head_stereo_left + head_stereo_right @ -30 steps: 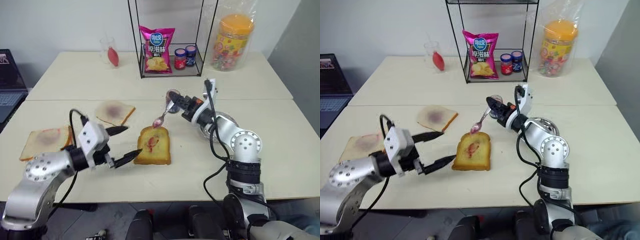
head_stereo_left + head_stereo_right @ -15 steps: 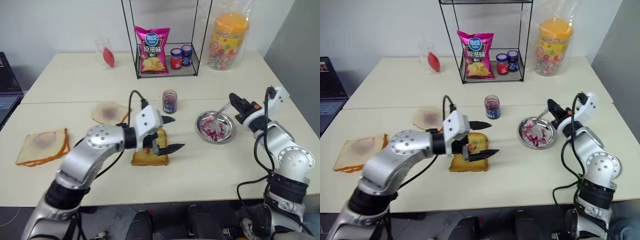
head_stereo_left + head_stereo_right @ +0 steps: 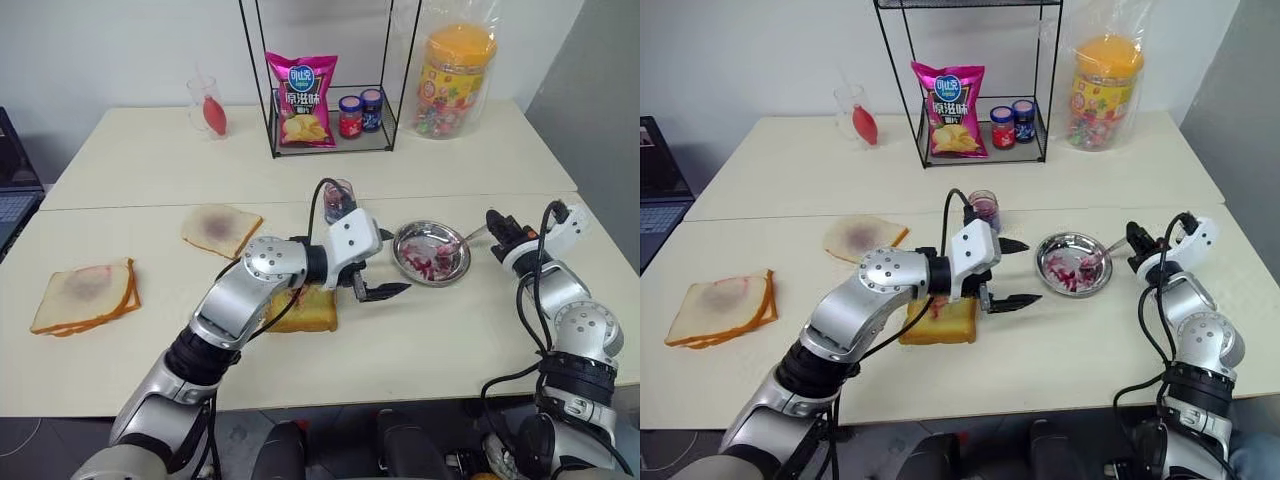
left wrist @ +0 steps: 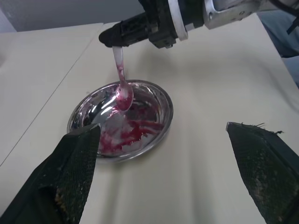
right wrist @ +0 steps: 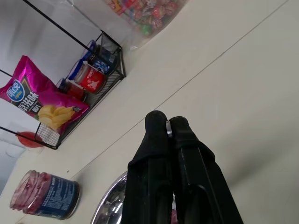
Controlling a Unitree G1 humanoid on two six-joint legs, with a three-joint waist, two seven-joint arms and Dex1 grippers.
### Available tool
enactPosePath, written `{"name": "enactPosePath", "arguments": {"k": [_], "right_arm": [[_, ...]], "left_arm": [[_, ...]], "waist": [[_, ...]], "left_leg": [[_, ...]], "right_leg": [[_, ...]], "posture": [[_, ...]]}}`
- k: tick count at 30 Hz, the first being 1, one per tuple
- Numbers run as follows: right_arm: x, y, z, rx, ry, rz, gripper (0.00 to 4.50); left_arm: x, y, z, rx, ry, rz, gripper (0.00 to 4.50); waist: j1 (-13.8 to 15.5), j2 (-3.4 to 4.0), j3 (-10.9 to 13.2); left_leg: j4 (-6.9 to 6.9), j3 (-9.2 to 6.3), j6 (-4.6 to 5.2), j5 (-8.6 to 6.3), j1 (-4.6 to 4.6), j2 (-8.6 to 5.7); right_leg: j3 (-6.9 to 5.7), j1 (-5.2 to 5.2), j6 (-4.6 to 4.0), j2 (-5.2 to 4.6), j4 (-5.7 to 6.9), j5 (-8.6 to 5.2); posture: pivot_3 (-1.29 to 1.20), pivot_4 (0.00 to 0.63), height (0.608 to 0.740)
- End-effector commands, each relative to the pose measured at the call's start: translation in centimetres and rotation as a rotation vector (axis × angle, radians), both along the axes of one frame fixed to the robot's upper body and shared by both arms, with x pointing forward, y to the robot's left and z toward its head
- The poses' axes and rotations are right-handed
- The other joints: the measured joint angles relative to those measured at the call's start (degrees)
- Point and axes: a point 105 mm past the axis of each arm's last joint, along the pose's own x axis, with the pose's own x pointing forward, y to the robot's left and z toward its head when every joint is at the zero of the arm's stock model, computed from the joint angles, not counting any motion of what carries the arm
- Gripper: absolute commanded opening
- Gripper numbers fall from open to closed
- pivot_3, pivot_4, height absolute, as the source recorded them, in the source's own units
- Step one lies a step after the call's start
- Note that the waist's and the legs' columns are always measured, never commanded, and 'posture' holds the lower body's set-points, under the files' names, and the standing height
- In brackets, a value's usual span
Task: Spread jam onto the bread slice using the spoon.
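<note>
Two grippers were at work over the pale cream table (image 3: 150, 160). The right gripper (image 3: 497, 226), black-fingered, had its fingers pinched tight on the handle of the small slim silvery metal spoon (image 4: 120, 80); the spoon's bowl, coated in pink-red jam, hung within the round shiny metal dish (image 4: 161, 122), low over its smeared floor, though whether it touched the floor could not be told. The dish sat just right of the left gripper (image 3: 1008, 272), whose two black fingers stood spread wide with nothing between them, pointing toward the dish.

The thick golden-brown toasted bread slice (image 3: 945, 323) lay on the table near the front edge, partly hidden under the left arm's white wrist housing. The small clear glass jar of dark purple-red jam (image 5: 43, 201) stood behind the bread, between it and the black wire rack (image 3: 330, 147). In the rack stood a pink crisp packet (image 3: 301, 98) and two small jars with red and blue labels (image 3: 359, 111). Right of the rack stood a clear, orange-lidded tub of sweets (image 3: 454, 82). Pale bread slices with pink stains (image 3: 85, 296) lay stacked at the table's left, with a thinner stained slice (image 3: 220, 229) nearer the middle.
</note>
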Motion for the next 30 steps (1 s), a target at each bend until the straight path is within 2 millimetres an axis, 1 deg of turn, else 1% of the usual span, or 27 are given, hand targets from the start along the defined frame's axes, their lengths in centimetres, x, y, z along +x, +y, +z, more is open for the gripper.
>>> {"name": "enactPosePath", "arguments": {"k": [1, 2, 4, 6, 7, 8, 9, 10, 13, 14, 15, 19, 20, 25, 28, 30], "right_arm": [[0.1, -0.7, 0.6, -0.044, -0.04, -0.011, 0.47], [0.1, -0.5, 0.6, -0.055, -0.043, -0.002, 0.49], [0.0, -0.4, 0.5, -0.099, -0.048, 0.006, 1.05], [-0.1, -0.2, 0.6, -0.154, -0.061, 0.013, 1.29], [-0.2, -0.1, 0.6, -0.183, -0.065, 0.017, 1.67], [-0.3, 0.0, 0.6, -0.204, -0.069, 0.02, 1.87], [-0.4, 0.0, 0.5, -0.227, -0.069, 0.018, 1.94], [-0.5, 0.1, 0.4, -0.254, -0.069, 0.018, 2.25], [-0.7, 0.3, 0.2, -0.295, -0.071, 0.026, 2.99], [-0.8, 0.3, 0.2, -0.315, -0.076, 0.024, 3.16], [-0.9, 0.2, 0.2, -0.337, -0.077, 0.013, 3.48], [-1.0, -0.2, -0.1, -0.383, -0.078, -0.021, 4.39], [-1.0, -0.3, -0.2, -0.396, -0.077, -0.027, 4.46], [-1.5, 0.4, -0.5, -0.516, -0.101, 0.025, 4.46], [-1.6, 0.8, -0.5, -0.533, -0.112, 0.05, 4.46], [-1.5, 0.6, -0.1, -0.529, -0.131, 0.03, 4.46]], "left_arm": [[-0.2, -0.7, 1.1, -0.013, -0.063, -0.022, 4.5], [-0.2, -0.8, 1.2, -0.015, -0.064, -0.022, 4.5], [-0.1, -0.8, 1.2, -0.016, -0.064, -0.021, 4.5], [0.0, -0.7, 1.2, -0.014, -0.07, -0.019, 4.5], [0.0, -0.6, 1.2, -0.013, -0.072, -0.018, 4.5], [0.0, -0.6, 1.2, -0.013, -0.074, -0.017, 4.5], [0.1, -0.6, 1.2, -0.013, -0.075, -0.016, 4.5], [0.2, -0.6, 1.3, -0.015, -0.076, -0.015, 4.5], [0.3, -0.6, 1.4, -0.018, -0.081, -0.013, 4.5], [0.3, -0.6, 1.4, -0.021, -0.084, -0.012, 4.5], [0.3, -0.7, 1.5, -0.023, -0.087, -0.012, 4.5], [0.4, -0.8, 1.4, -0.025, -0.092, -0.012, 4.5], [0.4, -0.8, 1.4, -0.024, -0.095, -0.012, 4.5], [0.5, -0.8, 1.5, -0.029, -0.1, -0.011, 4.5], [0.5, -0.8, 1.6, -0.033, -0.103, -0.009, 4.5], [0.6, -0.9, 1.7, -0.038, -0.106, -0.004, 4.5]], "waist": [[0.0, 0.0, 0.0], [0.0, 0.0, 0.0], [0.0, 0.0, 0.0], [0.0, 0.0, 0.0], [0.0, 0.0, 0.0], [0.0, 0.0, 0.0], [0.0, 0.0, 0.0], [0.0, 0.0, 0.0], [0.0, 0.0, 0.0], [0.0, 0.0, 0.0], [0.0, 0.0, 0.0], [0.1, 0.0, 0.0], [0.1, 0.0, 0.0], [0.0, 0.0, 0.0], [0.0, 0.0, 0.0], [0.0, 0.0, 0.0]], "left_leg": [[0.0, 0.06, 0.0, 0.0, 0.02, 0.0], [0.0, 0.09, 0.0, 0.0, 0.04, 0.0], [0.01, 0.09, 0.0, 0.0, 0.04, -0.01], [0.02, 0.1, 0.0, 0.0, 0.04, -0.02], [0.02, 0.11, 0.0, 0.0, 0.05, -0.02], [0.02, 0.11, 0.0, 0.0, 0.04, -0.02], [0.02, 0.11, 0.0, 0.0, 0.05, -0.02], [0.02, 0.12, 0.0, 0.0, 0.05, -0.02], [0.03, 0.13, 0.0, 0.0, 0.05, -0.02], [0.03, 0.12, 0.0, 0.0, 0.05, -0.02], [0.03, 0.13, 0.0, 0.0, 0.05, -0.02], [0.06, 0.14, -0.01, 0.0, 0.05, -0.04], [0.06, 0.15, -0.01, 0.0, 0.05, -0.04], [0.06, 0.15, -0.01, 0.0, 0.05, -0.04], [0.06, 0.17, -0.01, 0.0, 0.07, -0.03], [0.07, 0.17, -0.01, 0.0, 0.09, -0.04]], "right_leg": [[0.08, -0.01, 0.02, 0.0, 0.0, 0.01], [0.11, -0.01, 0.03, 0.0, 0.01, 0.02], [0.11, -0.01, 0.07, 0.0, 0.01, 0.04], [0.13, -0.01, 0.08, 0.0, 0.01, 0.05], [0.15, -0.01, 0.09, 0.0, 0.01, 0.05], [0.15, -0.01, 0.09, 0.0, 0.01, 0.05], [0.15, -0.01, 0.09, 0.0, 0.01, 0.05], [0.15, -0.01, 0.09, 0.0, 0.01, 0.05], [0.17, -0.01, 0.11, 0.0, 0.01, 0.06], [0.16, -0.01, 0.11, 0.0, 0.01, 0.06], [0.17, -0.01, 0.11, 0.0, 0.01, 0.07], [0.21, -0.01, 0.16, 0.0, 0.01, 0.09], [0.22, 0.0, 0.16, 0.0, 0.01, 0.09], [0.22, -0.01, 0.17, 0.0, 0.0, 0.1], [0.24, -0.01, 0.17, 0.0, 0.01, 0.1], [0.25, 0.0, 0.2, 0.0, 0.02, 0.12]], "posture": [[0.0, 0.15, 0.74], [0.0, 0.15, 0.74], [0.0, 0.15, 0.74], [0.0, 0.15, 0.74], [0.0, 0.15, 0.74], [0.0, 0.15, 0.74], [0.0, 0.15, 0.74], [0.0, 0.15, 0.74], [0.0, 0.15, 0.74], [0.0, 0.15, 0.74], [0.0, 0.15, 0.74], [0.0, 0.15, 0.74], [0.0, 0.15, 0.74], [0.0, 0.15, 0.74], [0.0, 0.15, 0.74], [0.0, 0.15, 0.74]]}}
